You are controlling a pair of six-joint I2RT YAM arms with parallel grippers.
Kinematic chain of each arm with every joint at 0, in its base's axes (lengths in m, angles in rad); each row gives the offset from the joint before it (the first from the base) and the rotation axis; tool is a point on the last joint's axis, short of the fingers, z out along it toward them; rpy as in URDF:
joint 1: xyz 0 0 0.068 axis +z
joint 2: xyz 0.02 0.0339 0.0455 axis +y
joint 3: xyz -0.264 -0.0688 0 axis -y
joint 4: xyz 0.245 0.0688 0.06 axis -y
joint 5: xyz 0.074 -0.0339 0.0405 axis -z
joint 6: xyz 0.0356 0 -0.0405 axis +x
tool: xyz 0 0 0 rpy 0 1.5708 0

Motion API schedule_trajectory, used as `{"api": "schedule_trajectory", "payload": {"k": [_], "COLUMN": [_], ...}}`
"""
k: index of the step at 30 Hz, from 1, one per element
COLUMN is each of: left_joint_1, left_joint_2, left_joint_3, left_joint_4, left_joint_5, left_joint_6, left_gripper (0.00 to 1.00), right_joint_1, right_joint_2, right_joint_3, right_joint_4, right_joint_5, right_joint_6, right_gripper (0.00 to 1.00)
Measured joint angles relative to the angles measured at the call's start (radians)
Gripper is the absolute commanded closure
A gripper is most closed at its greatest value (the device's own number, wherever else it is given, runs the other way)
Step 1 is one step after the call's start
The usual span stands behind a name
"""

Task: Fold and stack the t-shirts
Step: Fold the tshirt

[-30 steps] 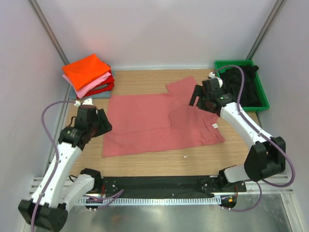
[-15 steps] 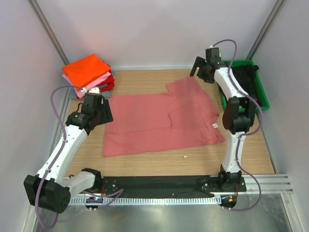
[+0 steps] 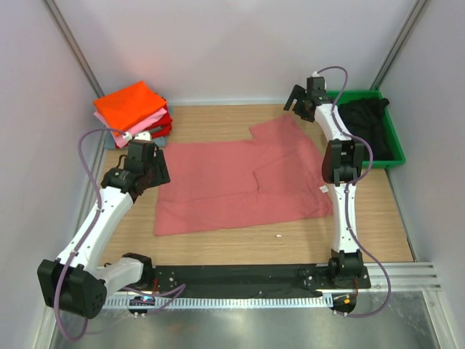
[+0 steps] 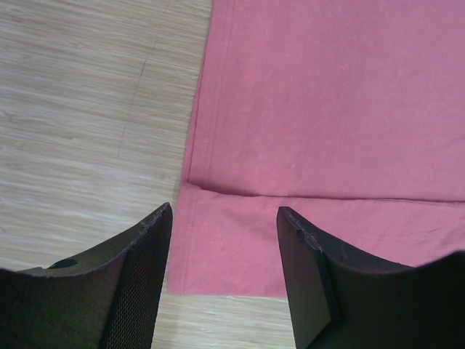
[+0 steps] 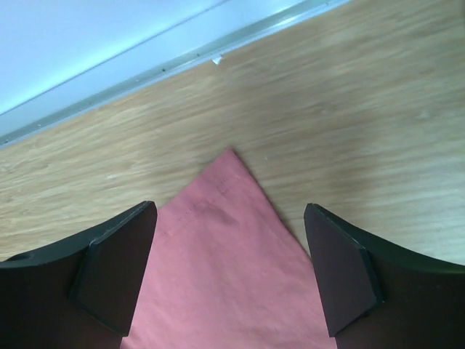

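A faded salmon-red t-shirt (image 3: 232,182) lies spread flat across the wooden table. My left gripper (image 3: 157,173) hovers open at its left edge; in the left wrist view the hem corner (image 4: 218,254) sits between the open fingers (image 4: 138,283) of the left gripper (image 4: 224,211), untouched. My right gripper (image 3: 298,103) is open at the far edge, with the pointed sleeve tip (image 5: 232,240) lying below the gap of the right gripper (image 5: 231,209). A black t-shirt (image 3: 367,123) lies in the bin. Folded t-shirts, orange on top (image 3: 131,104), are stacked at the back left.
The green plastic bin (image 3: 357,93) stands at the back right corner. Walls close the table at the back (image 5: 109,43) and on both sides. A small white scrap (image 3: 278,236) lies on the wood near the shirt's front edge.
My right arm swung from over the shirt's right part to the far edge by the sleeve tip. The left gripper shifted slightly back toward the shirt's left edge.
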State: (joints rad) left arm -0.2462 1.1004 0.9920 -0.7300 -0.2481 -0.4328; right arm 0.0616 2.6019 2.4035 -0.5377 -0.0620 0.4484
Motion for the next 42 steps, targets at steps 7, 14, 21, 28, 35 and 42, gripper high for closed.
{"api": "schedule_trajectory", "payload": {"k": [7, 14, 21, 28, 35, 42], "left_joint_1": [0.0, 0.0, 0.0, 0.0, -0.013, -0.029], "left_joint_2": [0.008, 0.008, 0.008, 0.037, 0.251, 0.684], "left_joint_3": [0.0, 0.0, 0.0, 0.006, 0.087, 0.344], "left_joint_4": [0.0, 0.0, 0.0, -0.003, 0.008, 0.109], "left_joint_5": [0.0, -0.007, -0.035, -0.058, -0.041, -0.1], "left_joint_6": [0.0, 0.0, 0.004, -0.012, -0.153, -0.218], "left_gripper": [0.4, 0.4, 0.39, 0.4, 0.4, 0.41], "right_joint_1": [0.016, 0.042, 0.07, 0.062, 0.011, -0.037], "right_joint_2": [0.05, 0.087, 0.089, 0.088, -0.059, -0.188], "right_joint_3": [0.012, 0.055, 0.045, 0.014, -0.251, -0.473], "right_joint_4": [0.045, 0.074, 0.058, 0.09, 0.187, 0.252], "right_joint_5": [-0.024, -0.038, -0.029, -0.037, -0.034, -0.026], "right_joint_6": [0.023, 0.033, 0.019, 0.025, 0.032, 0.034], "right_gripper": [0.14, 0.32, 0.79, 0.98, 0.99, 0.99]}}
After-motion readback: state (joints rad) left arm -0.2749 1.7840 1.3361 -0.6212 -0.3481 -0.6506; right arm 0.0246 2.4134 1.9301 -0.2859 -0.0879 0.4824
